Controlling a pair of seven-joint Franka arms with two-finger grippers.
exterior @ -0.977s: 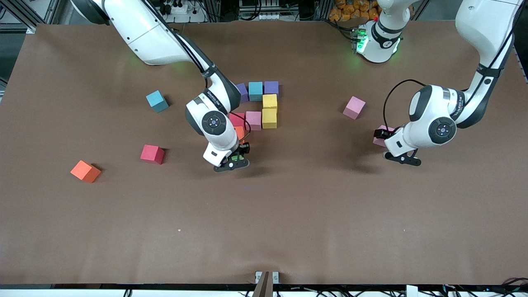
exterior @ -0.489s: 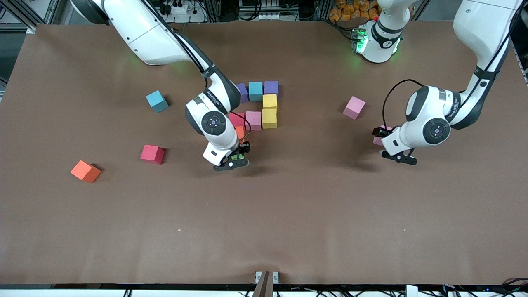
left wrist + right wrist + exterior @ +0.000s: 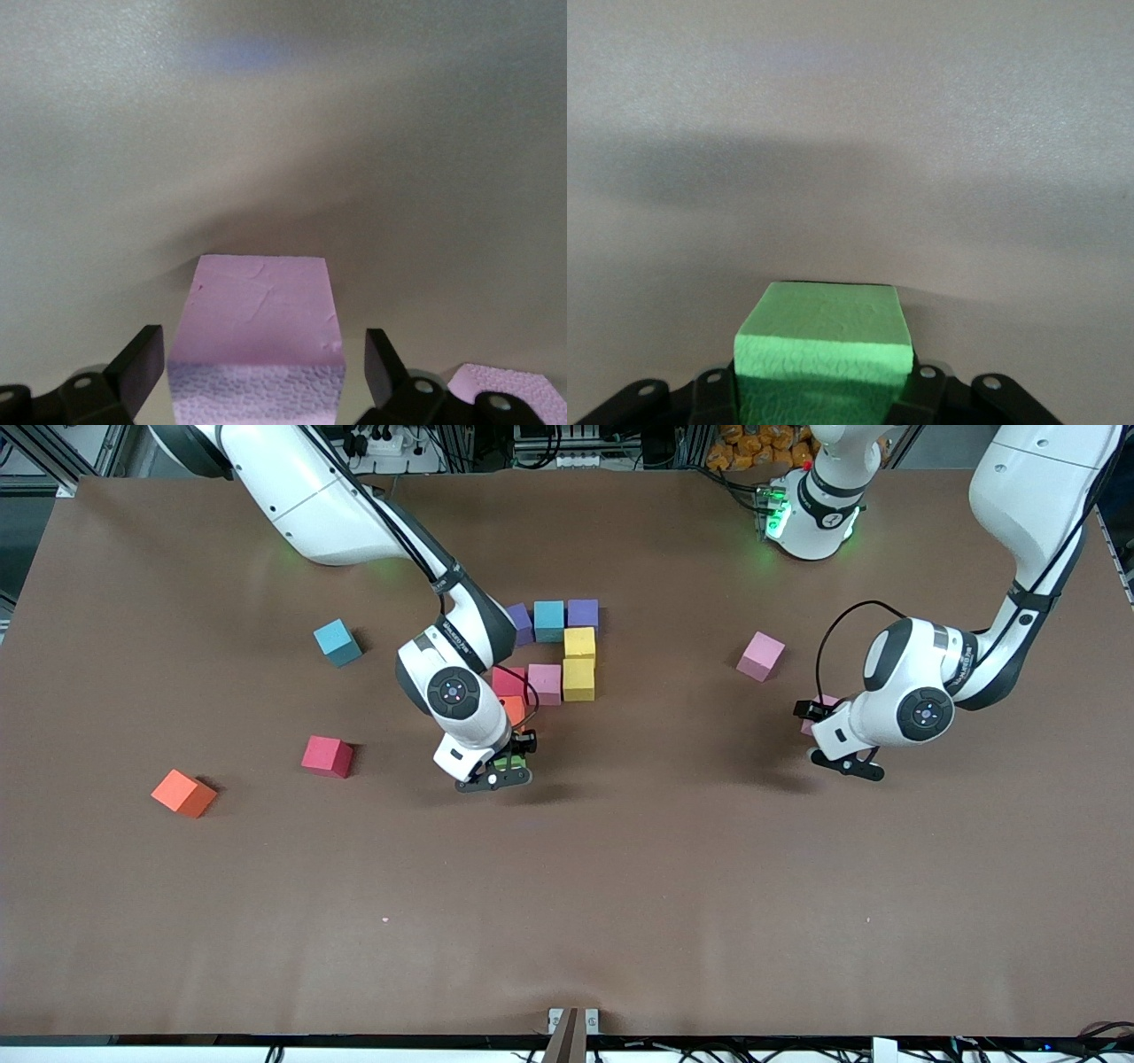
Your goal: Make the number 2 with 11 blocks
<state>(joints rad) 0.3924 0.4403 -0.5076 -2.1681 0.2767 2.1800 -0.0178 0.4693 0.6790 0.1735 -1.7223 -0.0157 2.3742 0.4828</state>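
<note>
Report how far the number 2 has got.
Done: eight blocks sit joined in the digit's upper part. In hand: the right gripper is shut on the green block just below them; the left gripper is open around a pink block. Left: two bottom-row spots, with loose blue, red, orange and pink blocks around.
</note>
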